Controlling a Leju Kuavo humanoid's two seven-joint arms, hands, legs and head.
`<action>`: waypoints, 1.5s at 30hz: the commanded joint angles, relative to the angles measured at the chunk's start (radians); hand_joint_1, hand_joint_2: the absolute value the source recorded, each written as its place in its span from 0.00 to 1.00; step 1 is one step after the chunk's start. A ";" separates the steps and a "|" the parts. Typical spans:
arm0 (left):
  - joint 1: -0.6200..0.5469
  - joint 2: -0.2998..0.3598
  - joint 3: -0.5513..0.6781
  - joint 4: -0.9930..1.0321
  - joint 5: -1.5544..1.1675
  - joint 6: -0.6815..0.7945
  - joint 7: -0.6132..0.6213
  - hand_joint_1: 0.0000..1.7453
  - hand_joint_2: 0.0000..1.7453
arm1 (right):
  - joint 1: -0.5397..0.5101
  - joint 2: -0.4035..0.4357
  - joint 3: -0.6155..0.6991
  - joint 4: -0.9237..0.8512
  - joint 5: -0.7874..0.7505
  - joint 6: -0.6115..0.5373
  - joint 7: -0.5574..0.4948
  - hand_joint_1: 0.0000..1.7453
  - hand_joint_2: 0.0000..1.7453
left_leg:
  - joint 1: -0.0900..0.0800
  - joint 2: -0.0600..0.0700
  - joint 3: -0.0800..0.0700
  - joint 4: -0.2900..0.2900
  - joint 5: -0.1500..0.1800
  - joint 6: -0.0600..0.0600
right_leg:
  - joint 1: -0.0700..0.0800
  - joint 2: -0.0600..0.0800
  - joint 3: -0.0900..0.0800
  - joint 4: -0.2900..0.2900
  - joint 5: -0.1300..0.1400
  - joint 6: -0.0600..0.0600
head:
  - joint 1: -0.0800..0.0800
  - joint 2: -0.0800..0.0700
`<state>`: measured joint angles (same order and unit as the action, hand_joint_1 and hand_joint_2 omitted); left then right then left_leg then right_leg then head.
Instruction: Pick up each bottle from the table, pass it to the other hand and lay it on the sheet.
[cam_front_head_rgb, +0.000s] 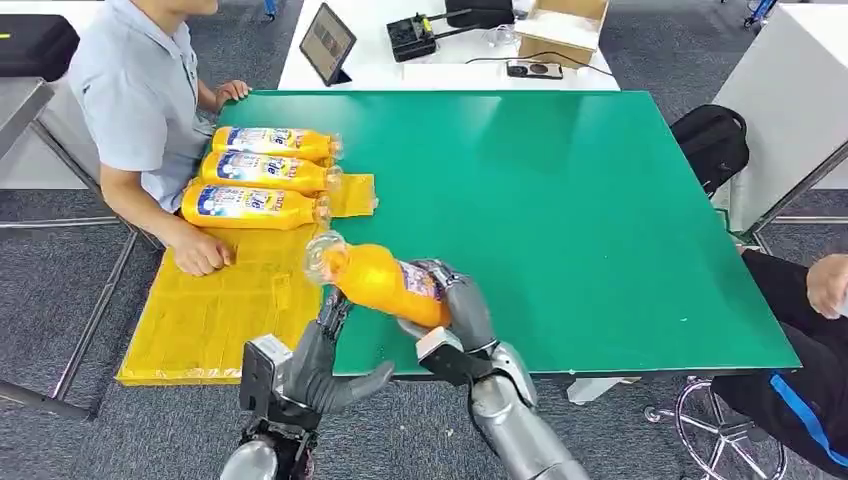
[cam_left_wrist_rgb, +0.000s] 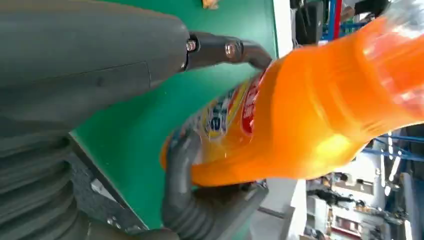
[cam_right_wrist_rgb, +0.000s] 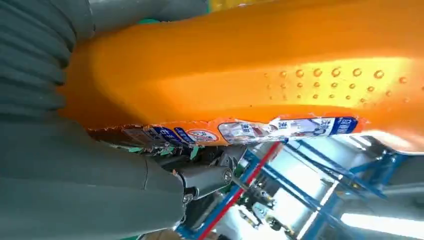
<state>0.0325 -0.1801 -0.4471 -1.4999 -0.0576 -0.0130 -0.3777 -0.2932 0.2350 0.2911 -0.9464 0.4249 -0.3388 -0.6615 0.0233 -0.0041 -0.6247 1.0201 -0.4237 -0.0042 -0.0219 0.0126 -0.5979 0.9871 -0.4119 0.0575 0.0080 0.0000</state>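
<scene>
While the green tabletop and yellow sheet lie below, the orange bottle hangs over the near edge, long axis tilted, neck toward the sheet. Right robot hand wraps its base; left robot hand, fingers apart, reaches beneath its neck.

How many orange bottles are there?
4. Three lie side by side on the yellow sheet. The fourth bottle is in the right hand, over the table edge.

1 orange bottle held aloft; 3 bottles lie on the yellow sheet.
</scene>
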 joint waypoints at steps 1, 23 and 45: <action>-0.083 0.011 -0.037 0.092 0.005 0.029 0.017 0.00 1.00 | -0.060 0.052 0.123 0.150 0.008 -0.051 -0.021 1.00 1.00 | 0.000 0.001 0.003 -0.001 -0.001 0.001 | 0.001 0.000 0.003 -0.001 0.000 -0.002 | 0.000 0.000; -0.105 0.006 -0.049 0.042 0.080 0.101 -0.020 1.00 1.00 | -0.041 0.082 0.313 0.284 -0.063 -0.012 -0.037 0.99 1.00 | 0.000 -0.001 0.002 -0.001 0.000 0.001 | 0.000 -0.002 0.002 -0.001 -0.001 -0.002 | 0.000 0.000; -0.134 0.040 0.053 0.108 0.358 -0.042 0.089 1.00 1.00 | 0.049 -0.033 0.380 -0.110 -0.199 -0.317 -0.037 0.00 0.00 | 0.000 -0.001 0.003 -0.001 -0.001 0.002 | 0.001 -0.003 0.003 -0.001 -0.001 -0.003 | 0.001 0.000</action>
<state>-0.0432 -0.1598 -0.4242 -1.4835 0.2957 -0.0893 -0.3094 -0.2654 0.2891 0.5791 -0.8683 0.2640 -0.5600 -0.6649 0.0233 -0.0040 -0.6249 1.0201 -0.4236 -0.0043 -0.0220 0.0125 -0.5990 0.9871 -0.4121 0.0573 0.0088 0.0000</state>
